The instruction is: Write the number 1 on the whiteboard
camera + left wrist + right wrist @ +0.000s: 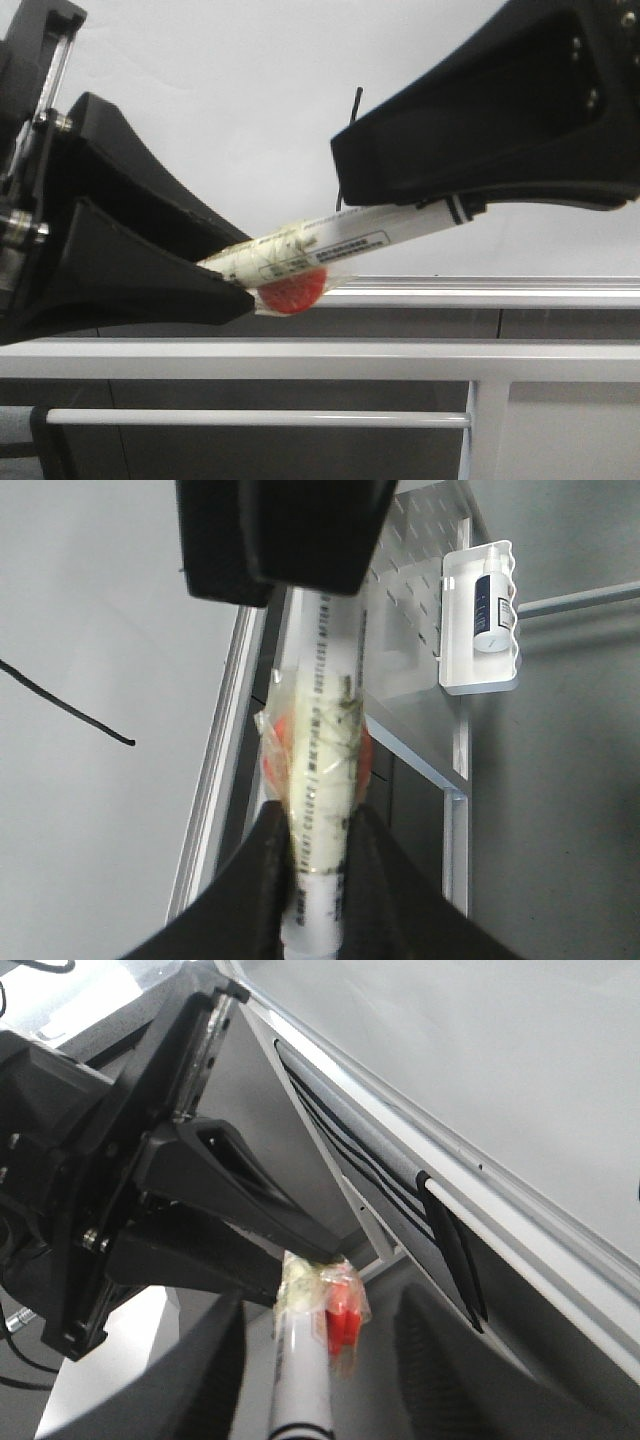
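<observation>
Left gripper [235,285] clamped on marker [340,245]; right gripper [345,170] clamped on its other end; black stroke [70,705] on whiteboard [230,90].

The whiteboard [230,90] is smooth, glossy white, its bottom rail [500,290] brushed silver aluminium. The number 1 [70,708] lies on it as a thin, matt black ink stroke. The marker [340,243] has a smooth white plastic barrel with a printed paper-like label, wrapped in yellowed, crinkled clear tape over a red piece. Both the left gripper [235,290] and right gripper [345,170] look like matt black plastic, faintly grainy. A perforated white metal panel [415,610] carries a white plastic holder [480,670].
</observation>
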Action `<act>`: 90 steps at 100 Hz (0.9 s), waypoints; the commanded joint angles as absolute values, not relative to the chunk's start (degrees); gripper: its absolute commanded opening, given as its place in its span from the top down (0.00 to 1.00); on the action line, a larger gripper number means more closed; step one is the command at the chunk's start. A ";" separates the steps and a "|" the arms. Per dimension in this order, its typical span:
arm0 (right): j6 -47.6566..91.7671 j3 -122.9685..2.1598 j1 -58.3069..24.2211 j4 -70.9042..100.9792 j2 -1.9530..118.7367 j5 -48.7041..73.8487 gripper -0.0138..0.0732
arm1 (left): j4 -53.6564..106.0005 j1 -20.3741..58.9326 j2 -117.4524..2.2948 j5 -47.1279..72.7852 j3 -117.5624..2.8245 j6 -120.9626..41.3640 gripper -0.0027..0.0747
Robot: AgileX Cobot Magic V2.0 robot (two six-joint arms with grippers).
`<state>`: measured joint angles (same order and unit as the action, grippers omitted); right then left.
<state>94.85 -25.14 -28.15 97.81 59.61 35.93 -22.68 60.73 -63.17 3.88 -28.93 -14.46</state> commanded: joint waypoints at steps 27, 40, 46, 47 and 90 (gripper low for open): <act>100.69 -28.30 -27.57 103.08 52.57 33.75 0.42 | -21.65 60.61 -61.32 2.70 -30.59 -14.32 0.99; 100.92 -28.09 -27.57 102.64 48.29 30.87 0.48 | -19.08 60.61 -60.18 2.03 -30.07 -14.23 0.99; 100.92 -28.07 -27.57 102.15 46.11 30.87 0.56 | -17.40 60.61 -59.57 1.42 -29.83 -14.23 0.99; 100.92 -28.07 -27.57 102.04 45.85 30.87 0.57 | -17.21 60.61 -59.44 1.24 -29.68 -14.23 0.99; 100.92 -24.60 -27.57 97.71 32.71 26.51 0.91 | -3.64 60.61 -52.16 -14.85 -20.86 -14.23 0.99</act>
<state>100.24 -24.75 -27.85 96.99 35.07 26.99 -6.95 60.73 -54.08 -5.79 -20.85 -14.46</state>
